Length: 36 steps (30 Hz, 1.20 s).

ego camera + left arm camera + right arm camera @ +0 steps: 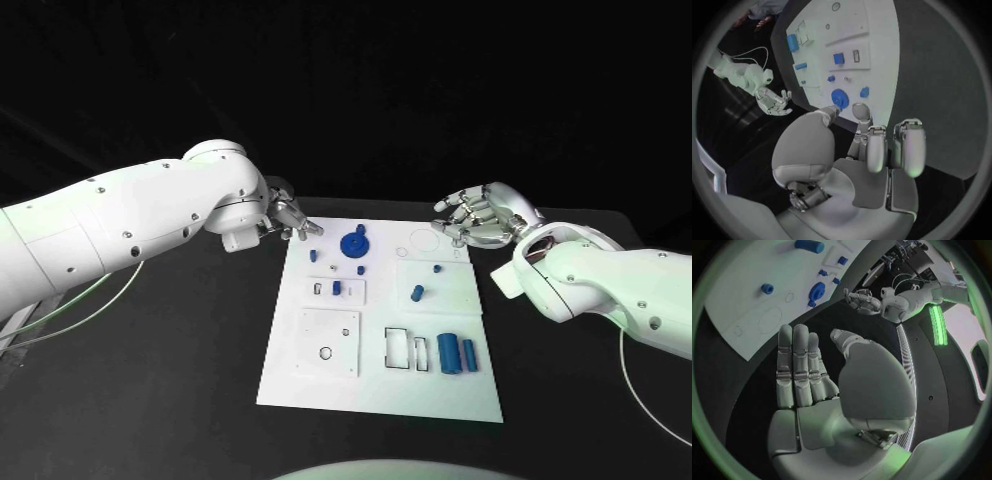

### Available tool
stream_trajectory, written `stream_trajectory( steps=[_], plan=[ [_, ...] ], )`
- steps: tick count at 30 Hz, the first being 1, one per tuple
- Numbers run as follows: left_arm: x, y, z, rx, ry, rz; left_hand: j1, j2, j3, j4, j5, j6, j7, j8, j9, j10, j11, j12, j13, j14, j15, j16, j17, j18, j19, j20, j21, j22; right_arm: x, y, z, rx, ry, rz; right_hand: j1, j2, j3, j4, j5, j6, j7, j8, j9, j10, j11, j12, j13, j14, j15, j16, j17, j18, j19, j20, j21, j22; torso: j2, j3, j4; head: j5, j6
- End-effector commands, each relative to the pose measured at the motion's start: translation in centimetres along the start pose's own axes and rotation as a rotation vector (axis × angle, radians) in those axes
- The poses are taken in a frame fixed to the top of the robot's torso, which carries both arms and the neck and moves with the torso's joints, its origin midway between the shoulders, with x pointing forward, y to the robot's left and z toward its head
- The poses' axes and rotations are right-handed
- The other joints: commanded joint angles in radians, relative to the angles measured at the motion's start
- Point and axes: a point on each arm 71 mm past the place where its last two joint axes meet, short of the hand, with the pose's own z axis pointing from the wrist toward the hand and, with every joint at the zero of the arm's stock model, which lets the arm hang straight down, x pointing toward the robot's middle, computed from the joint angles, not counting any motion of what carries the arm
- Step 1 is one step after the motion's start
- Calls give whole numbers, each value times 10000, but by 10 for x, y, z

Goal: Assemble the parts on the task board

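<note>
I see one flat white rectangular task board (433,395) on one black table (173,400). On the board I count eight blue plastic parts: one large round disc (353,243), two long cylinders lying side by side, one short cylinder (418,293), and what look like four tiny pieces, too small to count with certainty. Two white robot arms reach in, each ending in one silver many-fingered hand: left hand (289,222), right hand (476,218).
</note>
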Motion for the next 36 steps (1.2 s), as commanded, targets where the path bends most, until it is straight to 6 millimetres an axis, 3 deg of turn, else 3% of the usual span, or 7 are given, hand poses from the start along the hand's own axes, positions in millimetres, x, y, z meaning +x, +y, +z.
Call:
stream_trajectory(
  steps=[1,4,10,15,26,36],
  plan=[
    [-4,-3,4,214,-654,330,24,9,-62,0,58,62,-13,52,-19,88,-16,56,31,986,10,-38,2405,-2,373,39,-52,1912,2,1,0,-154,123,-74,-119,8,-42,-43,10,-55,44,32,4,-38,17,-63,-8,-4,50,-45,9,33,45,22,-38,-8,22,-8,-14,10,9],
    [-3,-3,10,129,-645,489,234,-15,-103,-23,157,44,-16,62,-73,78,-26,51,9,985,0,-41,2399,1,367,23,-66,1907,2,1,0,-160,129,-69,-119,8,-42,-43,10,-55,44,32,4,-38,17,-63,-8,-4,50,-45,9,33,45,22,-38,-8,51,-17,-24,39,29],
    [3,-2,20,2,-357,692,725,12,-118,-41,4,91,-10,39,-229,72,-22,63,-12,986,2,-40,2400,0,368,21,-74,1914,2,2,-1,-164,131,-62,-119,8,-42,-43,10,-55,44,32,4,-38,17,-63,-8,-4,50,-45,9,33,45,22,-38,-8,54,-26,-14,28,-15],
    [7,-1,27,-134,-7,845,788,43,-129,-14,-5,224,-25,79,-261,77,-30,69,-17,986,-1,-40,2401,1,367,20,-79,1915,2,2,-1,-175,144,-54,-119,8,-42,-43,10,-55,44,32,4,-38,17,-63,-8,-4,50,-45,9,33,45,22,-38,-8,75,-38,-21,31,-32],
    [12,0,31,-285,476,936,768,138,-240,9,152,876,-176,351,-248,177,-109,191,66,995,-60,-16,2437,-4,385,-21,-67,1938,3,3,-1,-188,159,-47,-119,8,-42,-43,10,-55,44,32,4,-38,17,-63,-8,-4,50,-45,9,33,45,22,-38,-8,42,-33,-7,19,-107],
    [14,-2,32,-231,676,844,604,208,-376,18,64,1257,-290,527,-136,321,-189,287,126,1009,-126,20,2497,-20,427,-79,-19,1985,4,3,0,-199,177,-45,-116,24,-44,-54,29,-57,44,35,5,-32,17,-68,-31,8,49,-74,33,36,56,24,-52,-28,32,-25,-10,43,-130]
  ],
)
